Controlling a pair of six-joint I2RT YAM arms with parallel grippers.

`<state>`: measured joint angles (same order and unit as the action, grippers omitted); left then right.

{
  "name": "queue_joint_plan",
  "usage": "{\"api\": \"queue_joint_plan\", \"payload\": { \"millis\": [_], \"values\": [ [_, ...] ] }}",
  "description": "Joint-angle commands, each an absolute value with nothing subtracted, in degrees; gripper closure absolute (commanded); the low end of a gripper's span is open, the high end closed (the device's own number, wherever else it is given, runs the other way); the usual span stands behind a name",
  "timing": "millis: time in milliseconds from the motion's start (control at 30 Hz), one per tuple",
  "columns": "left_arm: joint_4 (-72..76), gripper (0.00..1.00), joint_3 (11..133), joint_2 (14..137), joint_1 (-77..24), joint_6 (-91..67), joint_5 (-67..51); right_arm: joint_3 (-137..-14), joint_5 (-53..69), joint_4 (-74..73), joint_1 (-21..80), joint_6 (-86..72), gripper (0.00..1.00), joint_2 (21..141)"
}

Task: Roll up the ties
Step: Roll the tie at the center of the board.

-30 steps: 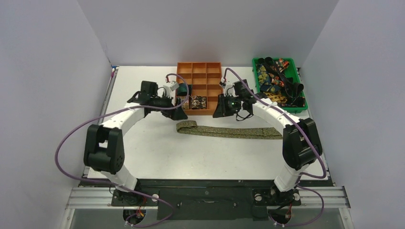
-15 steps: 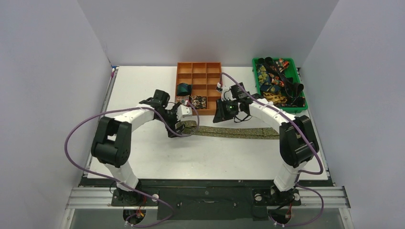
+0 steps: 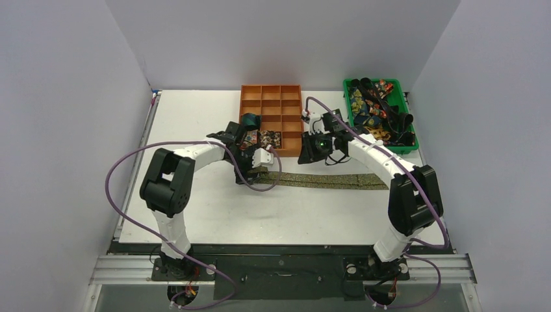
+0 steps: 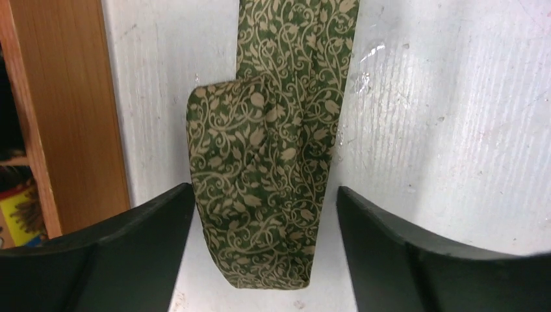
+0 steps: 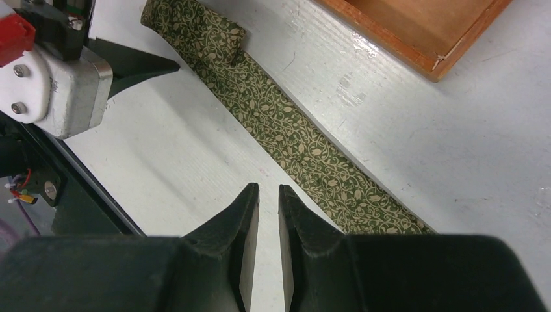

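An olive-gold patterned tie [image 3: 325, 181] lies flat across the table in front of the orange box, its left end folded back on itself. My left gripper [image 3: 258, 170] is open and low over that folded end. In the left wrist view the fold [image 4: 260, 175] lies between the two spread fingers of the left gripper [image 4: 265, 195], and I cannot tell if they touch it. My right gripper [image 3: 310, 151] is shut and empty, above the table just beside the tie's middle [image 5: 286, 123]; in its own view the right gripper [image 5: 268, 188] has its fingers almost together.
An orange compartment box [image 3: 271, 97] stands behind the tie, holding a rolled dark teal tie [image 3: 249, 121] and a rolled floral tie [image 3: 269, 138]. A green bin [image 3: 347, 97] at the back right holds several loose ties. The box's wooden wall [image 4: 65, 117] is close to the left fingers.
My left gripper has swung from the orange box down to the tie's folded left end. The right gripper has shifted slightly to the right and back.
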<state>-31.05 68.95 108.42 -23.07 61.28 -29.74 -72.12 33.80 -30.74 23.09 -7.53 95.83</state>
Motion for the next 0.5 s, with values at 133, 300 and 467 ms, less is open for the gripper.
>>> {"api": "queue_joint_plan", "payload": {
  "millis": [133, 300, 467],
  "values": [
    [-32.93, 0.6, 69.46, 109.94, -24.65, 65.99, -26.82, -70.74, 33.11, -32.73, 21.96, -3.37, 0.85, 92.92],
    [-33.09, 0.65, 66.42, 106.57, -25.59, 66.12, -26.89, -69.66, 32.85, -35.65, 19.75, -0.56, 0.85, 92.79],
    [-33.94, 0.33, 66.29, 105.96, -27.03, 65.66, -25.75, -71.08, 30.67, -41.72, 17.49, 7.72, 0.85, 93.05]
  ]
}}
